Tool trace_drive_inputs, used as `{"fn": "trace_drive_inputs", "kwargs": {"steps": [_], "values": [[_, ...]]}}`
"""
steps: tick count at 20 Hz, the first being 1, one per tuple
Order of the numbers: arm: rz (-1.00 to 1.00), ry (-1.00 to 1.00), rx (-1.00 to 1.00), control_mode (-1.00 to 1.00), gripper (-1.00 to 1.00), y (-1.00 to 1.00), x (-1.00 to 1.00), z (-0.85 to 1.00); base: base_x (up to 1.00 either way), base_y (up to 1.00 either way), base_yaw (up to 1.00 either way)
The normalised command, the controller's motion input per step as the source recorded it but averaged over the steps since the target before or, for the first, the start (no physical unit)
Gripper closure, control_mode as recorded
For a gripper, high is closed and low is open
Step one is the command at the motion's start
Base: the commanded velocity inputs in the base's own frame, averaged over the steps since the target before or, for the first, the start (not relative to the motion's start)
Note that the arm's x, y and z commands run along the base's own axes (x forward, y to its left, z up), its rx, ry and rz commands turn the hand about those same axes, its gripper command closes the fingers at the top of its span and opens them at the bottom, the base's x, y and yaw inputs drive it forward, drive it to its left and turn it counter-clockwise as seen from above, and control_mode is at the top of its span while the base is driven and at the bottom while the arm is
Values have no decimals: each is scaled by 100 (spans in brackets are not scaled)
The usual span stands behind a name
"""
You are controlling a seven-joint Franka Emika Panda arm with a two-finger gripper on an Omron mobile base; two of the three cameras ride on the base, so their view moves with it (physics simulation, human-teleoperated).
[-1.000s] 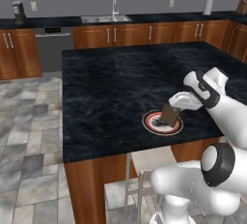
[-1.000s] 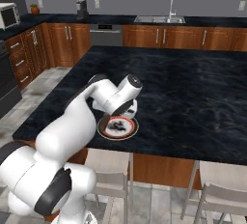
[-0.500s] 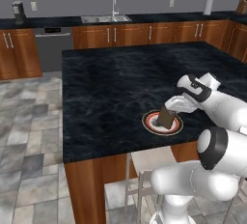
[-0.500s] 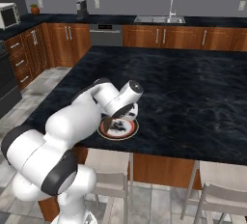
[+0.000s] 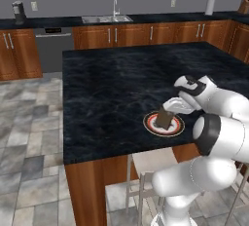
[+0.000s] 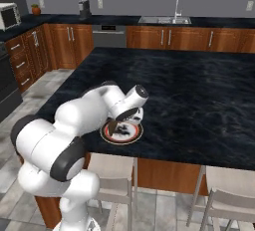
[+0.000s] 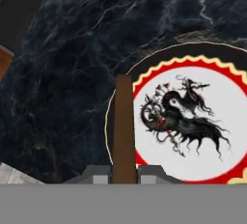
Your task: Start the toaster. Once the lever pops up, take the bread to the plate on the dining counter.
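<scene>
In the left base view, the white arm is reaching over the near edge of the dining surface [image 5: 121,79], a black marble slab on a cherry-wood base. The end effector [image 5: 168,113] is hanging just above the plate [image 5: 176,127], which is lying near the slab's front edge. The bread [image 5: 164,119], a thin dark brown slice, is standing on edge over the plate's left part, its upper end pinched in the end effector. A pale stool [image 5: 146,164] is standing below the slab's edge. A sink [image 5: 106,19] is sitting in the far counter.

In the right base view, the arm is curling in from the left, and the end effector [image 6: 121,121] is pointing down over the plate [image 6: 132,134], which is carrying a dark figure on its white centre. The bread [image 6: 114,127] is showing as a small dark shape at the plate's left side. A microwave [image 6: 10,17] is sitting at the far left.

In the hand view, the fingertips [image 7: 95,175] are pressing closed on the bread [image 7: 124,126], seen edge-on as a brown strip. It is crossing the plate [image 7: 236,170] at its dark outer rim, beside the red ring.
</scene>
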Motion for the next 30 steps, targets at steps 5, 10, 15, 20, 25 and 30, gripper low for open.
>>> {"fn": "trace_drive_inputs", "kwargs": {"steps": [5, 10, 15, 20, 25, 30], "values": [[0, 0, 4, -100, 100, 0, 30, -12, 0, 0, 0], [0, 0, 5, -100, 100, 0, 15, -17, 0, 0, 0], [0, 0, 3, -100, 100, 0, 4, -25, 0, 0, 0], [0, 0, 0, -100, 100, 0, 0, -22, 0, 0, 0], [0, 0, 0, -100, 100, 0, 2, -1, 0, 0, 0], [0, 0, 0, -100, 100, 0, 0, 0, 0, 0, 0]]}}
